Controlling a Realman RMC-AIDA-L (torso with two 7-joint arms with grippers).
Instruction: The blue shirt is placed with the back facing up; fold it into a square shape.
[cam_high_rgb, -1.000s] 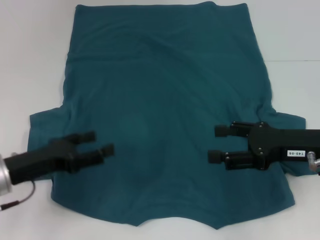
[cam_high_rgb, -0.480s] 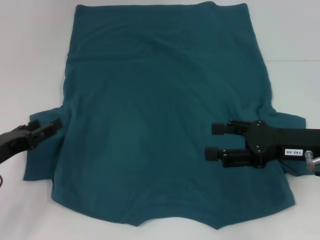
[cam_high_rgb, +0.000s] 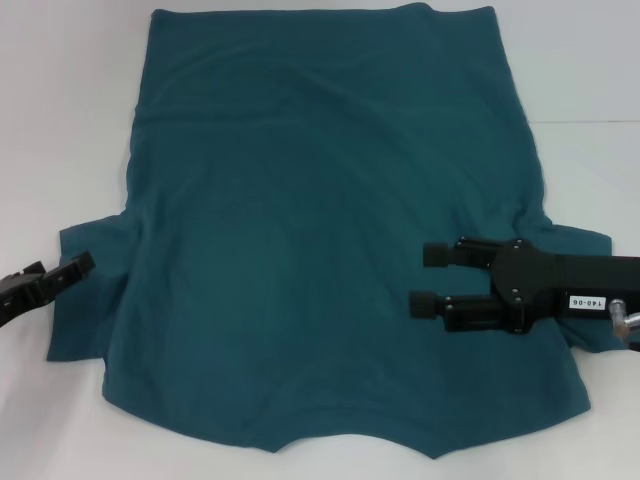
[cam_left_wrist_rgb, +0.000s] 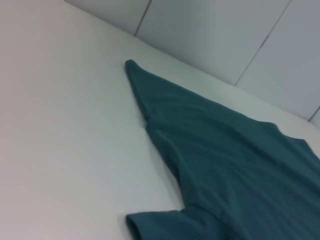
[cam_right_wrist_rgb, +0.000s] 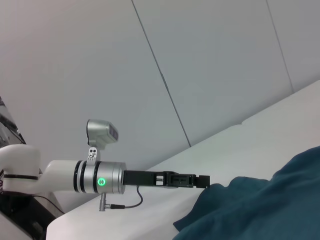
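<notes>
While blue shirt lies flat, back up, on white worktop, no fold made yet. Right hand hovers over right side, fingers apart, empty, likely staged for sleeve fold. Left hand at left sleeve edge, grip unclear; has moved outward and down since earlier.

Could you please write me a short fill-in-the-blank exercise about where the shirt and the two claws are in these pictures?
1. The blue shirt lies spread flat on a ____ table.
2. The right claw hovers over the shirt with its fingers ____.
3. The left claw sits at the edge of the shirt's ____ sleeve.
4. The shirt's sleeves lie ____, not folded in.

Missing words: white; open; left; spread out
</notes>
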